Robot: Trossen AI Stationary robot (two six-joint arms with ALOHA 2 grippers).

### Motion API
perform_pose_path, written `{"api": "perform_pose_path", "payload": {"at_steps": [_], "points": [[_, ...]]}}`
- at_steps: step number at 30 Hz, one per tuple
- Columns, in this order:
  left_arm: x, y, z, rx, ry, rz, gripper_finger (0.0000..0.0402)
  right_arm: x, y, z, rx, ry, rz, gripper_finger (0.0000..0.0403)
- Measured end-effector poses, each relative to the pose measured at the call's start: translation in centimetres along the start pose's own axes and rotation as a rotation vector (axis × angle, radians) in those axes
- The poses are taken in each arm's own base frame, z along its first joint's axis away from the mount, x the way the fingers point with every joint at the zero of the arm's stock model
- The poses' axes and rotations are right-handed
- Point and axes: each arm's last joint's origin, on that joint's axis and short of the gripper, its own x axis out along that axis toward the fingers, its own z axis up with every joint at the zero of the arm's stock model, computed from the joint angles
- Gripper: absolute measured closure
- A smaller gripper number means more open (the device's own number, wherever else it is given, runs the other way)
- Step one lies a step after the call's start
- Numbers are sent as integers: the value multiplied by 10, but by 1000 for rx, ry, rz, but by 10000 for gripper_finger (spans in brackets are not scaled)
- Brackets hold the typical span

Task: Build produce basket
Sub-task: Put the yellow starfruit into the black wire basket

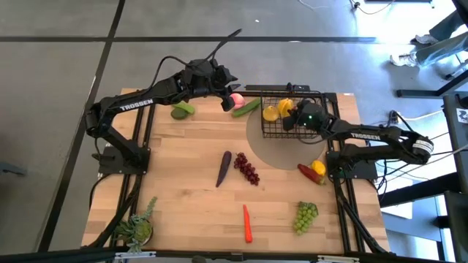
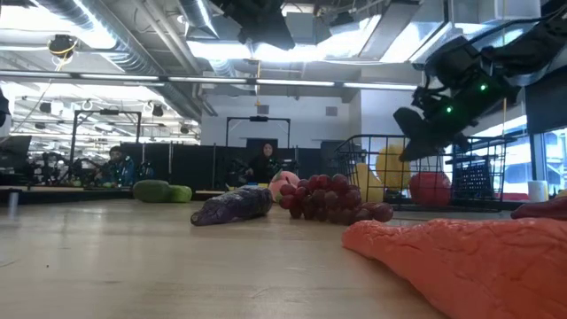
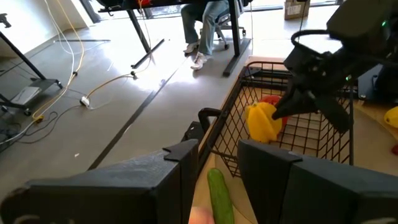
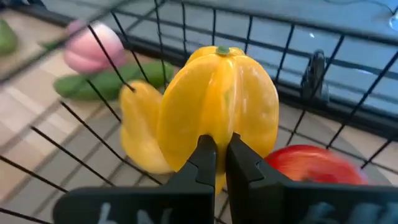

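One basket, two grape bunches, one carrot, one eggplant, one cucumber, one peach.

The black wire basket sits at the table's one o'clock, holding a yellow pepper, a lemon and a red apple. Outside, at its nine o'clock, lie a cucumber and pink peach. Centre: purple eggplant beside dark grapes. Towards five o'clock: carrot, green grapes.
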Motion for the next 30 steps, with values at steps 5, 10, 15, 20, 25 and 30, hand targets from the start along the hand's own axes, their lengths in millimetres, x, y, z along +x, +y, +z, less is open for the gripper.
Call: {"api": "perform_pose_path", "payload": {"at_steps": [5,10,15,20,25,30], "points": [[0,0,0,0,0,0,299,9,0,-8,6,49,-31,400],[0,0,0,0,0,0,299,14,0,-13,-4,79,-41,400],[0,0,0,0,0,0,299,17,-2,-13,39,88,-47,393],[0,0,0,0,0,0,299,18,-5,-12,93,88,-59,360],[0,0,0,0,0,0,299,18,-6,-13,83,100,-56,328],[0,0,0,0,0,0,299,18,-6,-13,85,103,-60,293]]}}
